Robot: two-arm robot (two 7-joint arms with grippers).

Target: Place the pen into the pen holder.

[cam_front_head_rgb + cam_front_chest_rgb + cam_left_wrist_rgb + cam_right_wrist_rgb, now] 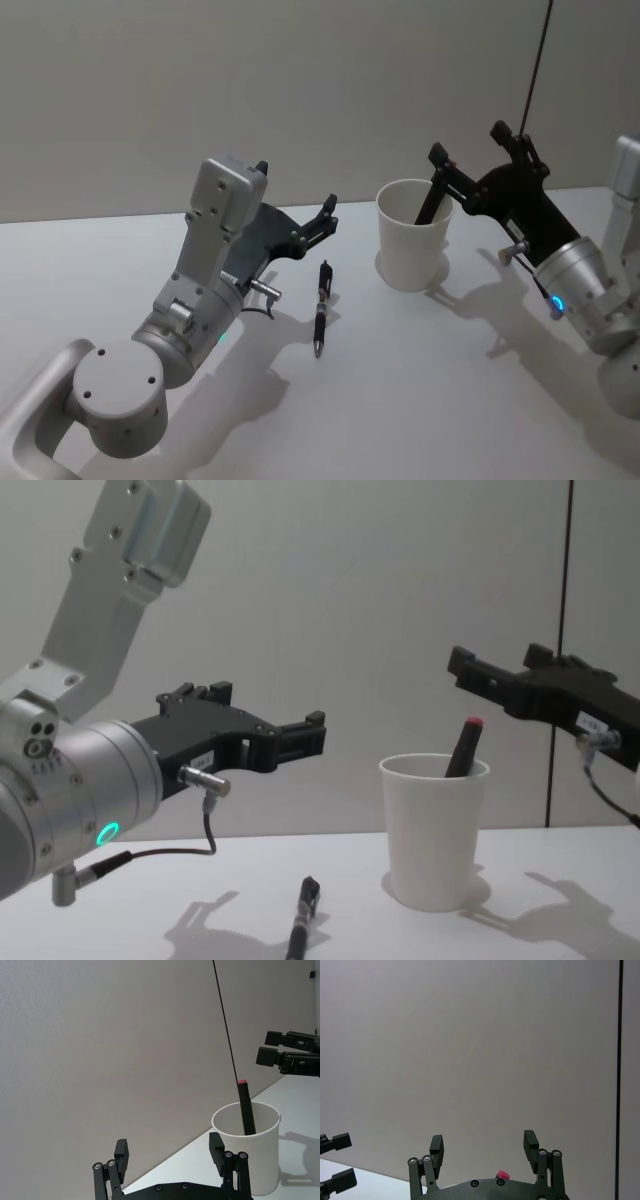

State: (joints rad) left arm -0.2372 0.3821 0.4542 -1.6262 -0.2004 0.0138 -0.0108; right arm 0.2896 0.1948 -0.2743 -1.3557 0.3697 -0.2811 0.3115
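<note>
1. While my left gripper (169, 1149) hangs above the table (430, 400) with its jaws spread wide and nothing between them, a black pen (322, 308) lies flat just below and ahead of it, apart from the fingers.
2. The pen holder (405, 250), a white paper cup, stands upright to the right of that pen, near it but not touching. A second pen (464, 748), dark with a red end, leans inside it.
3. My right gripper (468, 143) is raised beside the cup's rim, jaws wide and empty.
4. Handling, as I judge it: the lying pen is light, stiff and slim, with a smooth barrel that is likely to roll or slip if nudged from one side.
5. Where to hold: across the barrel near its middle, both pads closing square, so it lifts level.
6. The cup looks light and easy to tip, so I'd enter from above, clear of the rim and the leaning pen.
</note>
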